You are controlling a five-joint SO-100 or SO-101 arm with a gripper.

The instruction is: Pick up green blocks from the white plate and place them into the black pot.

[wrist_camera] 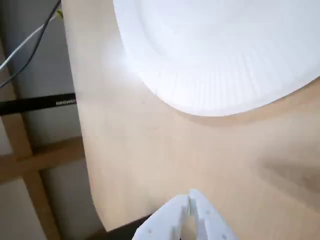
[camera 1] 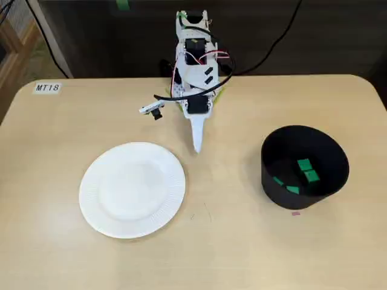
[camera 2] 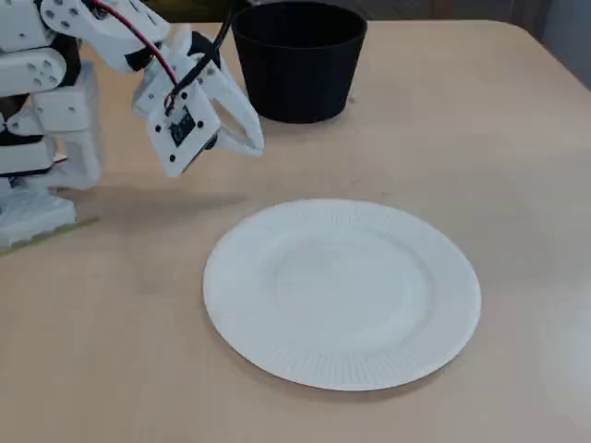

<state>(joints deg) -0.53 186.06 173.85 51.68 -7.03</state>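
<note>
The white paper plate (camera 1: 132,188) lies bare on the table; it also shows in the wrist view (wrist_camera: 220,55) and as the plate (camera 2: 342,291) in the other fixed view. The black pot (camera 1: 304,166) stands to the right with several green blocks (camera 1: 305,170) inside; from the side the pot (camera 2: 298,57) hides its contents. My white gripper (camera 1: 196,145) hangs folded near the arm's base, between plate and pot, shut with nothing held. Its fingertips (wrist_camera: 192,200) meet in the wrist view, and the gripper (camera 2: 254,138) hovers above the table.
The arm's base (camera 1: 193,54) sits at the table's far edge with cables trailing behind. A label reading MT18 (camera 1: 47,87) is stuck at the far left corner. A small pink mark (camera 1: 295,212) lies in front of the pot.
</note>
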